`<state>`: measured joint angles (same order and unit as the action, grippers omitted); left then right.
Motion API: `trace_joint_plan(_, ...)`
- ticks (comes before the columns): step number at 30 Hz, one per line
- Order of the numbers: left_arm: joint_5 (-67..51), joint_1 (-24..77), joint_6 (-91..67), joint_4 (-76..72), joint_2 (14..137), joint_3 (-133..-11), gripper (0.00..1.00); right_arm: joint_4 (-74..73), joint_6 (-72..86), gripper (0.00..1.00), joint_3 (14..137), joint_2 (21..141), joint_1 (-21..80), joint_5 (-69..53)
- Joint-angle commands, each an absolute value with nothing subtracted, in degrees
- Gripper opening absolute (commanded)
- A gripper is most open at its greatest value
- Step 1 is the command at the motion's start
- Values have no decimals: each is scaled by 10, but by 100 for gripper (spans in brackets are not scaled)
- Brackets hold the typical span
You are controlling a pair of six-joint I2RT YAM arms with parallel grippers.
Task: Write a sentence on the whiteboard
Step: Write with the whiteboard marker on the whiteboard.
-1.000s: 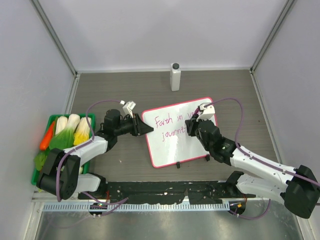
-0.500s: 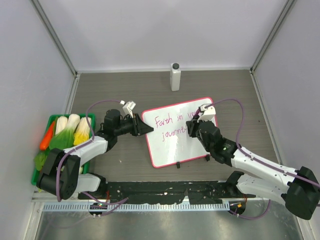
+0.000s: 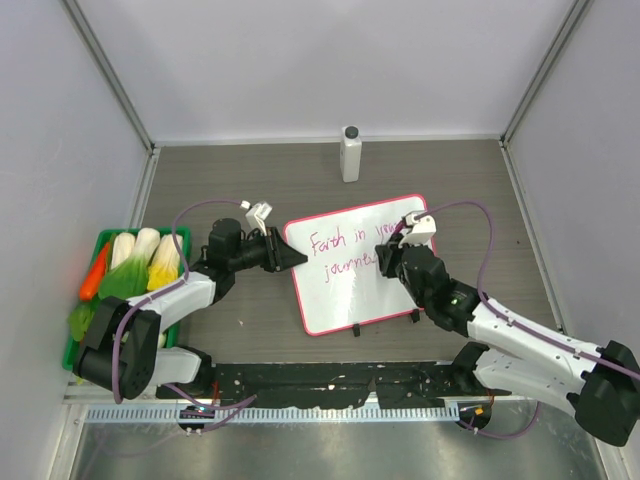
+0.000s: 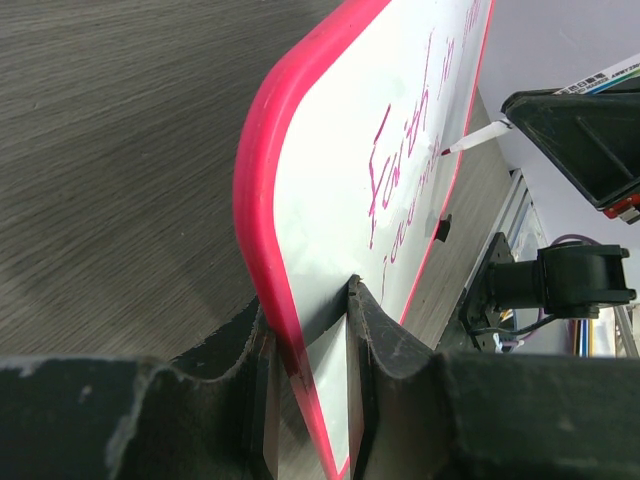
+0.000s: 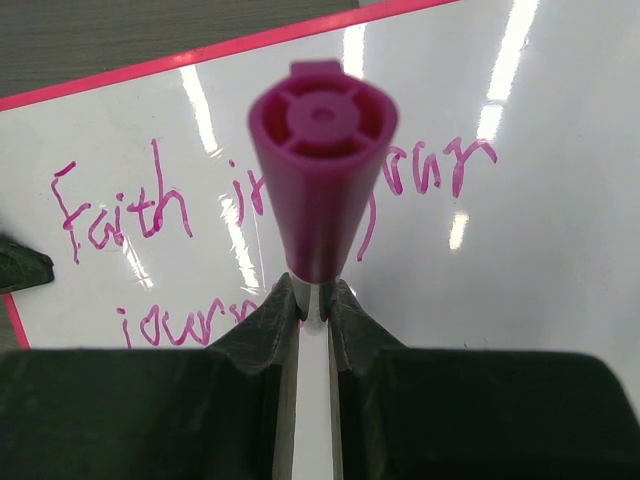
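The whiteboard point(image 3: 350, 290), white with a pink-red frame, lies mid-table. My left gripper point(image 3: 290, 258) is shut on its left edge; the left wrist view shows the frame pinched between the jaws of the left gripper point(image 4: 308, 305). The sentence point(image 3: 335, 243) is pink handwriting, "Faith in your" over "journ…" point(image 5: 130, 210), partly hidden by the marker. My right gripper point(image 3: 385, 260) hovers over the board's right half. In the right wrist view the right gripper point(image 5: 315, 290) is shut on a white marker with a magenta end point(image 5: 322, 170). The marker's tip point(image 4: 470, 142) touches the board.
A white bottle point(image 3: 350, 153) stands at the back centre. A green tray point(image 3: 100, 237) of vegetables sits at the left wall. Two black clip feet point(image 3: 356, 330) stick out from the board's near edge. Side walls close in on both sides.
My right wrist has drifted slightly right and nearer over the board, marker still in it. The left arm and the board have not moved.
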<state>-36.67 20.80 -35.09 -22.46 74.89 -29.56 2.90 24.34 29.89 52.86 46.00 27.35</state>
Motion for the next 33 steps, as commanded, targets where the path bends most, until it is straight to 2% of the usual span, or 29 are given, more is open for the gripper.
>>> trace_joint_plan(1,-229,209,-235,-178,768,-291,0,57,247,1,327,507,458,288)
trace_joint_plan(15,-229,210,-234,-178,768,-291,0,95,236,1,322,548,447,308)
trace_joint_plan(33,-228,212,-234,-178,769,-292,0,44,254,1,279,525,447,286)
